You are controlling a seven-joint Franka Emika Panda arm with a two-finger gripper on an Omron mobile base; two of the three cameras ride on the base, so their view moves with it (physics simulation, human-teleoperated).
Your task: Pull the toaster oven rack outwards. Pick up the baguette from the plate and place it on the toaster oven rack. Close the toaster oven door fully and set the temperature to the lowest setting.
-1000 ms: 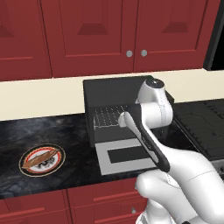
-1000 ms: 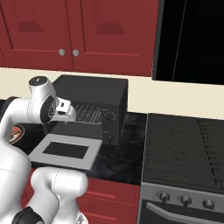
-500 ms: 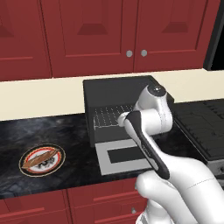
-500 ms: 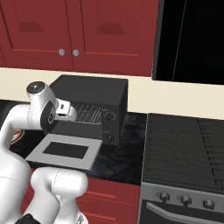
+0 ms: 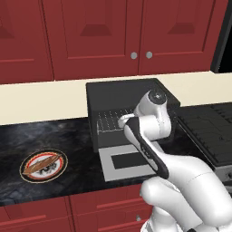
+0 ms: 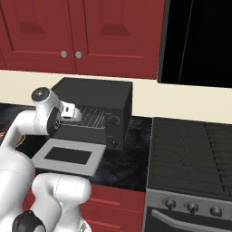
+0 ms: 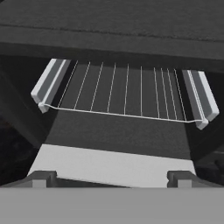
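The black toaster oven (image 5: 124, 96) stands on the counter with its grey door (image 5: 128, 161) folded down flat. Inside, the silver wire rack (image 7: 127, 91) lies level, its front bar near the mouth of the cavity. My gripper (image 7: 111, 179) is open and holds nothing; it hovers over the door's hinge side, facing the rack and a short way from it. It is also seen from the left (image 5: 122, 122) and from the right (image 6: 78, 115). Far left on the dark counter, the baguette (image 5: 42, 164) rests on the red-rimmed plate (image 5: 27, 174).
A black stovetop (image 6: 195, 145) adjoins the oven on the right. The oven's control knobs (image 6: 113, 121) sit on its right front. Red cabinets (image 5: 95, 31) hang above a cream back wall. Dark counter (image 5: 68, 136) stretches between plate and oven.
My arm's elbow has sunk a little and the hand has shifted slightly in front of the oven's opening. Rack, door, plate and baguette have not moved.
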